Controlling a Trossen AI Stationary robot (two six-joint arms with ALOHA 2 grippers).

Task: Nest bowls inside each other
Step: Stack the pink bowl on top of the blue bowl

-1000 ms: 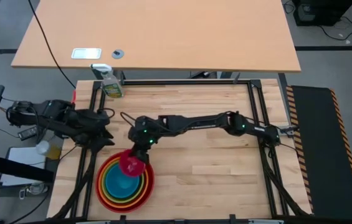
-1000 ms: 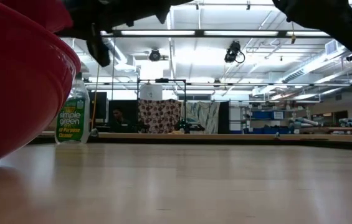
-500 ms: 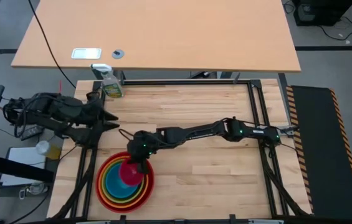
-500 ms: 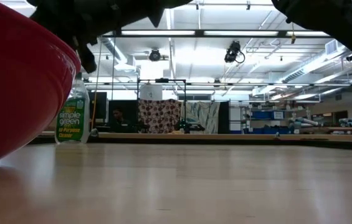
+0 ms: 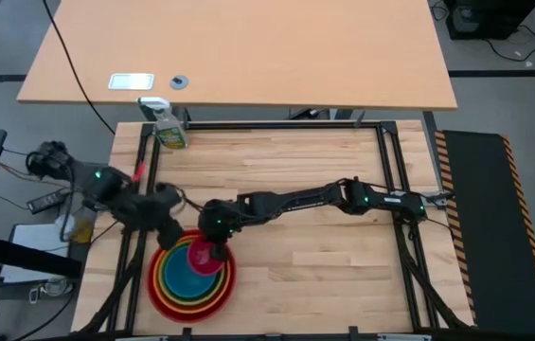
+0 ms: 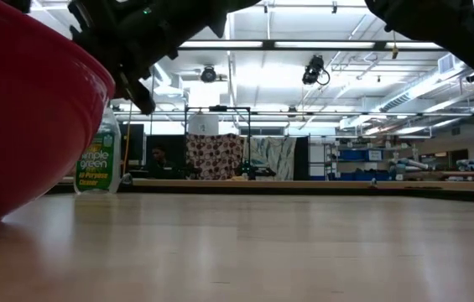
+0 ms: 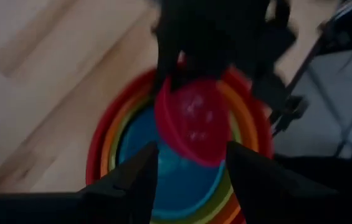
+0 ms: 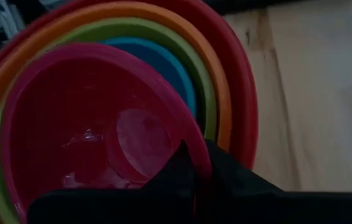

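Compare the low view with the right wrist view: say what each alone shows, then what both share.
Only the low view shows the spray bottle standing on the table and the room beyond. Only the right wrist view shows the orange bowl, green bowl and blue bowl nested, with the right gripper shut on the pink bowl rim. Both show the red bowl.

The right arm stretches long and low across the table from the right side, elbow raised near the right rail, wrist angled down toward the near-left corner; the right gripper (image 5: 218,250) has its fingers pinched tight together on the rim of the magenta-pink bowl (image 5: 205,256); the left arm reaches in from the left edge, forearm slanting toward the same corner; the left gripper (image 5: 167,230) hangs with its fingers (image 7: 139,174) spread apart, gripping nothing.
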